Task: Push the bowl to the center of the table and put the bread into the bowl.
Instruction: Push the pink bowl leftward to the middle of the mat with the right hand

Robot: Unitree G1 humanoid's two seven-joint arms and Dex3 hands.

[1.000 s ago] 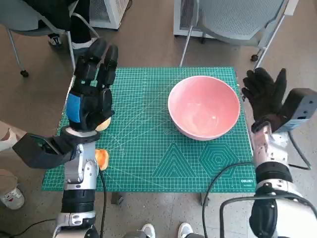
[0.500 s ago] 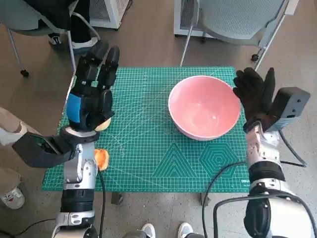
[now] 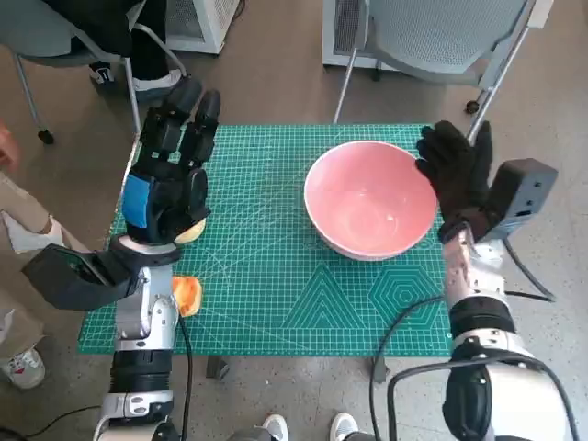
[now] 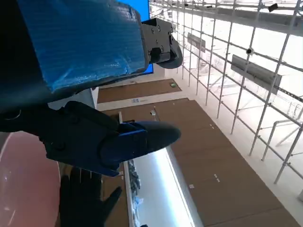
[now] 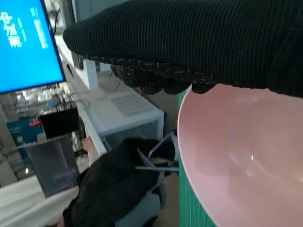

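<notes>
Bread (image 3: 187, 294) – orange-brown piece at near left edge of green cutting mat (image 3: 276, 285), mostly hidden behind left forearm; long axis cannot tell. Left hand (image 3: 168, 179) raised above mat's left side, fingers spread, holding nothing. Pink bowl (image 3: 370, 198) upright, mouth up, round – on mat's far right part. Right hand (image 3: 455, 172) flat, fingers apart, pressed against bowl's right rim. Mat covers small table; beyond it brown floor, grey chair (image 3: 432, 37), person's legs (image 3: 138, 46) at far left.
</notes>
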